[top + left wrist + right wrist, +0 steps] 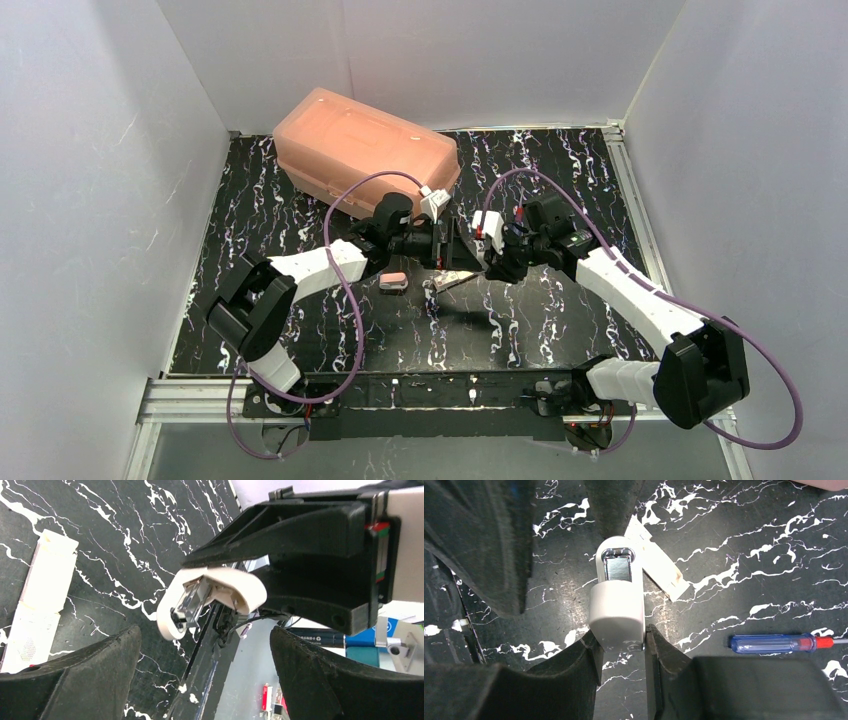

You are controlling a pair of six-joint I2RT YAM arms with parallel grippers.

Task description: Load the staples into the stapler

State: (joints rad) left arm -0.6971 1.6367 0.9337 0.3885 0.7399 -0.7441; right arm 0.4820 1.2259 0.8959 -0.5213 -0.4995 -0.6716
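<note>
Two fingers [574,680] of the right gripper [621,637] clamp the white stapler [616,605], while the left gripper [205,632] gapes wide just beside it.

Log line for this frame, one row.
right pincer: shut on small white plastic stapler | left pincer: open, facing stapler

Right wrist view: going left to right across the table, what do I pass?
White stapler → white card strip just behind it → blue screwdriver.
</note>
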